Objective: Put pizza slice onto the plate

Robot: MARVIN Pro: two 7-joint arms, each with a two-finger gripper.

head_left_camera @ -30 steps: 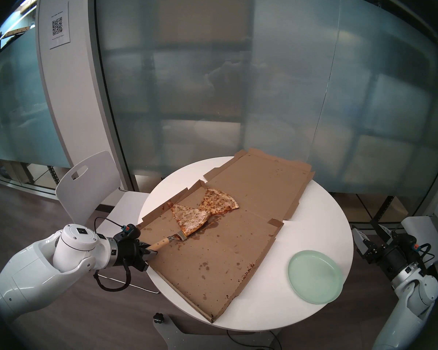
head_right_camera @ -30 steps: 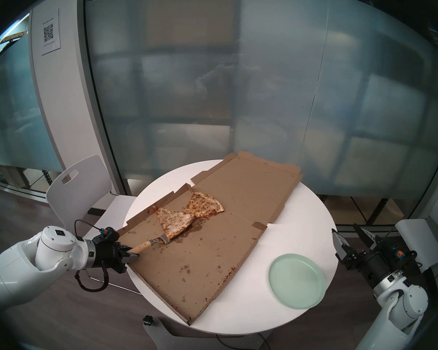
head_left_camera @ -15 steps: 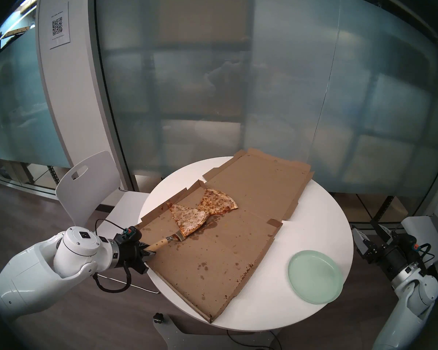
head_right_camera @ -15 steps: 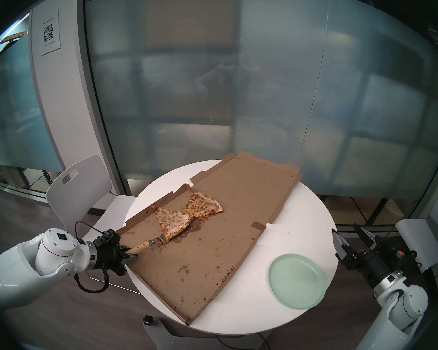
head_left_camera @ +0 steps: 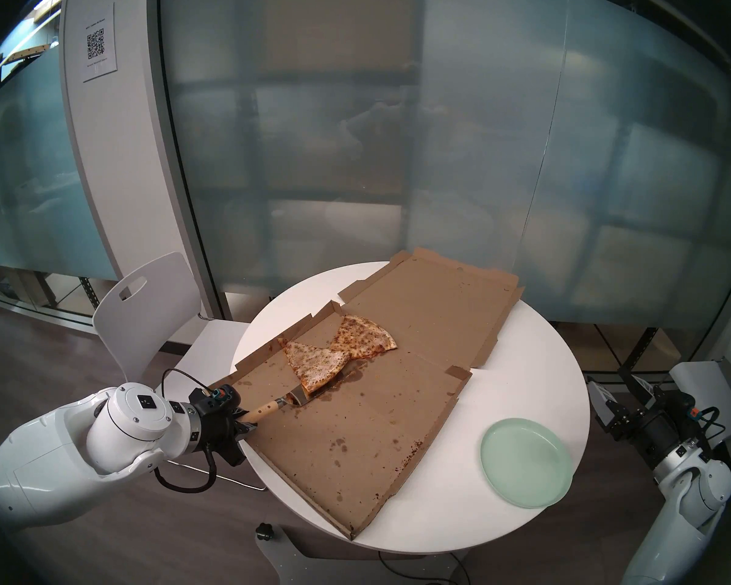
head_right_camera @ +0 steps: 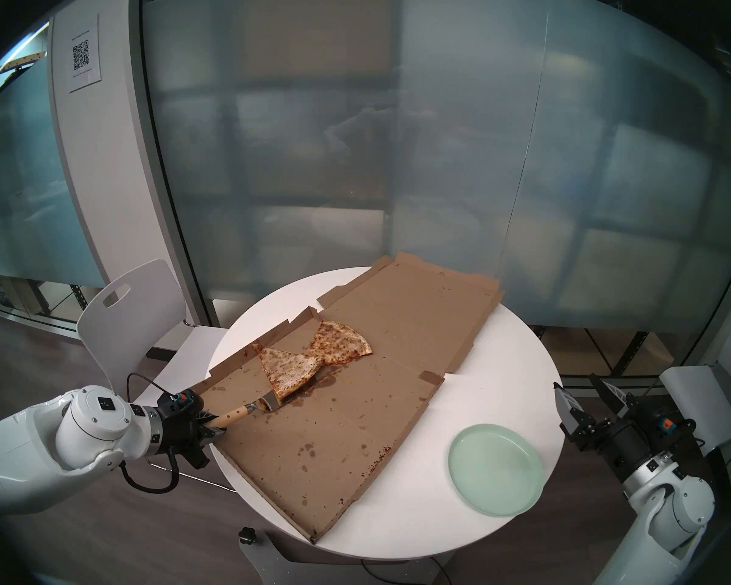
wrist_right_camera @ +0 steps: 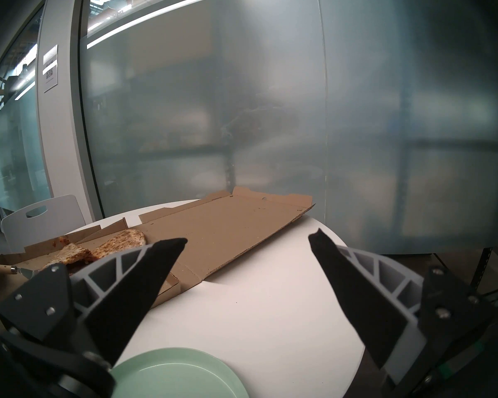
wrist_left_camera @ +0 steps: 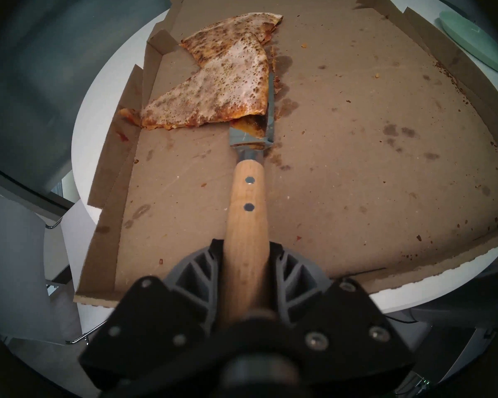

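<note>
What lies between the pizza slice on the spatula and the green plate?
In the head view, only stained pizza box cardboard, then bare white table, separates the pizza slice from the plate.

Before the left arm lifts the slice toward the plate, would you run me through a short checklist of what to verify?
1. Left gripper shut on the spatula handle: ok.
2. Spatula blade under the pizza slice: only partly; one corner sits on it, while most of the slice lies off the blade to its left. Not ok.
3. Slice free of the second slice: they overlap or touch at one corner. Not ok.
4. Plate bare and on the table: ok.
5. Right gripper open, held back from the pizza box: ok.
6. Slice unstuck from the cardboard: cannot tell.
</note>
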